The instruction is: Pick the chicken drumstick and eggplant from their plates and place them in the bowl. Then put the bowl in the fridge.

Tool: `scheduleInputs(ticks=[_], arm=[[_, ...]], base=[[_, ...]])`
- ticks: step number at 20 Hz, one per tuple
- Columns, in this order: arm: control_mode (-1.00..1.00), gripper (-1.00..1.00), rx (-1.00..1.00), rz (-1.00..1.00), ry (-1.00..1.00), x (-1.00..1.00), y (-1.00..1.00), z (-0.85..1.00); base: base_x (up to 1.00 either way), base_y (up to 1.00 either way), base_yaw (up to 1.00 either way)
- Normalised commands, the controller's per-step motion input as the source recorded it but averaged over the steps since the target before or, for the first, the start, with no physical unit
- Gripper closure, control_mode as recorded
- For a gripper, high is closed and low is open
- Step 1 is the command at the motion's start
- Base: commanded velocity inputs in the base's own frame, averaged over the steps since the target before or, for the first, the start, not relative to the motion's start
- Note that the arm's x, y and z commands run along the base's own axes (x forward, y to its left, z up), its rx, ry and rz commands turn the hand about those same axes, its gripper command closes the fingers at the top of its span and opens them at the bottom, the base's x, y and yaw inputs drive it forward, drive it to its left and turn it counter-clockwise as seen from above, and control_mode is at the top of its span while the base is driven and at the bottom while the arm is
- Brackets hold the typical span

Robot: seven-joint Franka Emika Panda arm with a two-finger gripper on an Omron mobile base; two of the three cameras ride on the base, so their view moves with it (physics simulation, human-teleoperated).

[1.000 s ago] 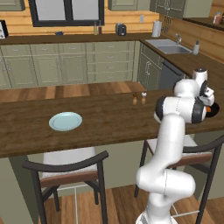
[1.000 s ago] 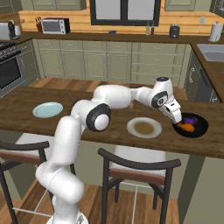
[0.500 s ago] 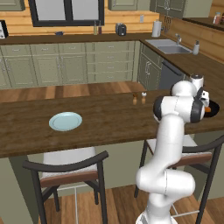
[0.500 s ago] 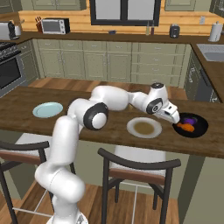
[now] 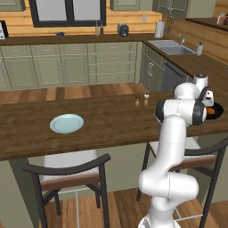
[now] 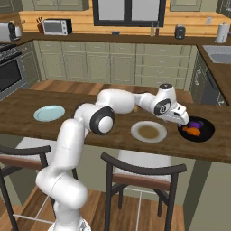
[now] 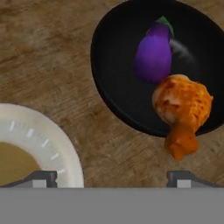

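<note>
A: Pincer (image 6: 184,122) is hanging spread wide and pinching nothing, above the desk (image 6: 90,135). Bowl (image 7: 113,78) is sitting just ahead of it, cream plate (image 7: 57,148) close on its other side.

B: Food in?

A: Eggplant (image 7: 153,54) is lying fully inside the bowl. Drumstick (image 7: 181,113) is resting beside it, but its narrow end is overhanging the near rim.

B: That's the risk. If a fingertip (image 7: 186,177) is coming down on that rim spot, it's probably levering the drumstick out onto the desk.

A: Agreed. The glossy shallow rim is also looking slippery; a tilted lift is likely rolling both pieces out before the fridge.

B: Plate's crowding the approach too.

A: Yes, a clip there is probably shoving it.
</note>
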Motion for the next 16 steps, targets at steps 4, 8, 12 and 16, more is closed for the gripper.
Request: scheduleInputs(ticks=[4,8,12,16], arm=[[-1.0,-1.0,0.0,0.06,0.05,0.16,-0.08,-0.17],[-1.0,-1.0,0.01,0.04,0.07,0.22,-0.17,-0.14],[-1.0,-1.0,0.01,0.01,0.06,0.22,-0.15,-0.12],[-1.0,-1.0,0.0,0.02,0.09,0.2,-0.12,-0.16]], base=[[0.0,0.0,0.0],[0.0,0.0,0.0],[0.0,0.0,0.0],[0.0,0.0,0.0]])
